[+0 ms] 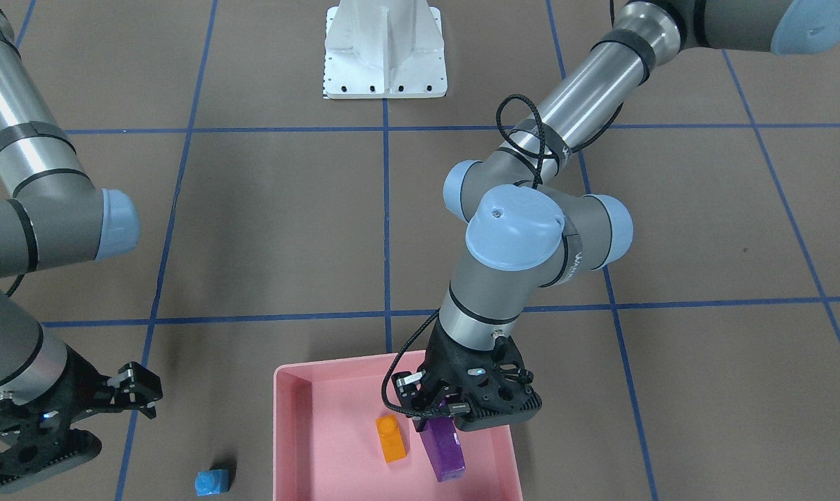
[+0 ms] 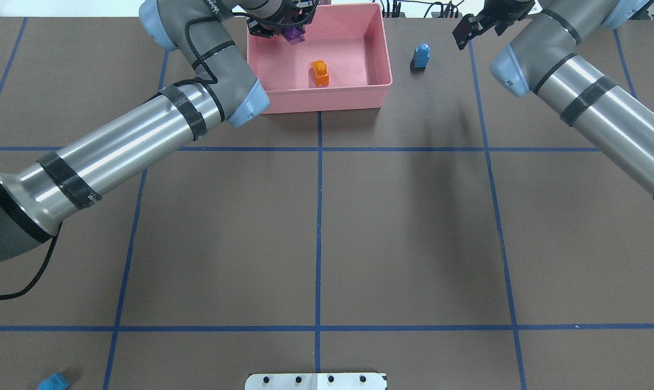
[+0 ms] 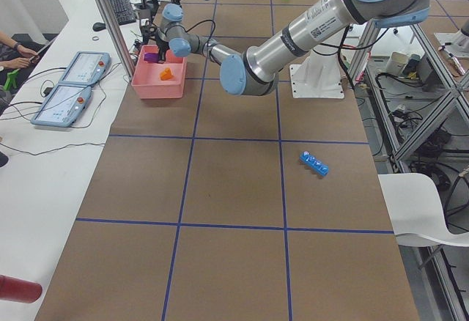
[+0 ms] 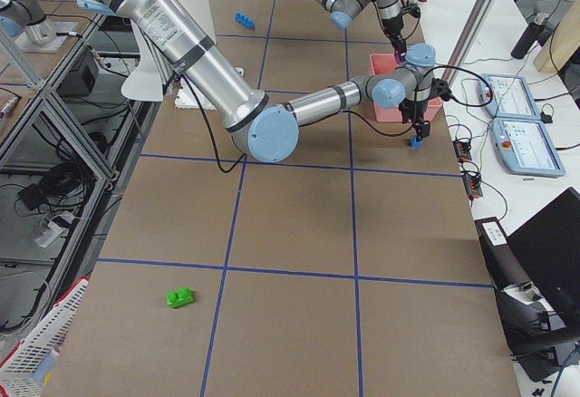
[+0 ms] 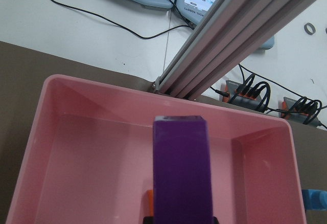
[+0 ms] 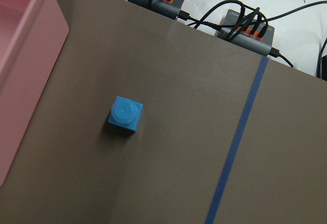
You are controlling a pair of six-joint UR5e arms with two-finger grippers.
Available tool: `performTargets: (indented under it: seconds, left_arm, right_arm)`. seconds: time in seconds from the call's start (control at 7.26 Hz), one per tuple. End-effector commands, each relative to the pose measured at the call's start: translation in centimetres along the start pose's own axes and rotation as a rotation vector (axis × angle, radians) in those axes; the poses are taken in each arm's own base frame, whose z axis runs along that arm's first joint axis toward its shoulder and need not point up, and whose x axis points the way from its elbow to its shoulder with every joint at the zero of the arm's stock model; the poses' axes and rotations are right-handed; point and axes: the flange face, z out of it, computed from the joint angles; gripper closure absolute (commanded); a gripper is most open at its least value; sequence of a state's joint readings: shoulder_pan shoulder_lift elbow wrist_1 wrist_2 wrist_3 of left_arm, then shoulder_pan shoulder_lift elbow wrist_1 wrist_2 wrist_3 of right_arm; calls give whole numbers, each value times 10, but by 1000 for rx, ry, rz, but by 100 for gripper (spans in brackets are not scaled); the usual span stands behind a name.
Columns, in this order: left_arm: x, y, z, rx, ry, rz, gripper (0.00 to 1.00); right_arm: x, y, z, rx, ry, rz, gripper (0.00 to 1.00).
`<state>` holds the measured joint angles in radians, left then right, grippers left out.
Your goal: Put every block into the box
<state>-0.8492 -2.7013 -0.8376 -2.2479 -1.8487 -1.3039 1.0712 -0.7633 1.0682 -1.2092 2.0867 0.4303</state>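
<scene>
Okay, my left jaws pinched the smooth purple brick (image 1: 444,449), wrist steeply down over the shallow pink box (image 1: 278,431); the orange brick (image 1: 390,438) lay inside. Right jaws hung near the studded blue cube (image 1: 211,481), spread wide.

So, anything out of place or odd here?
Nothing damaged or spilled. Three bricks lie outside the pink box: the tiny blue cube beside it, the long blue brick and green brick far away. The left gripper holds the purple brick.

Glossy pink plastic box (image 1: 322,445), opaque purple block (image 1: 444,449), matt brown table (image 1: 287,229)
</scene>
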Motion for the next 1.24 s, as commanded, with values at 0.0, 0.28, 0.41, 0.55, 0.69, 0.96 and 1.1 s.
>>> performTargets:
  seconds: [0.0,0.28,0.41,0.55,0.69,0.96,1.1]
  left_arm:
    - [-3,6,9,8,-18,1,98]
    - [-7,18,23,1,-43,19,1]
    - [-4,23,26,31,-51,25,0]
    - [-3,21,24,35,-49,25,0]
    - [-2,21,23,36,-46,26,0]
    - [0,22,21,37,-42,25,0]
    - [0,22,21,37,-42,25,0]
  right_arm:
    - [-37,-26,41,61,9,128,1]
    - [-71,-48,62,77,51,157,1]
    - [-88,-47,78,79,93,144,2]
    - [-87,-44,86,83,93,140,2]
    - [-70,-35,106,96,86,134,2]
    - [-60,-31,115,102,98,137,4]
    - [-59,-29,117,98,100,137,6]
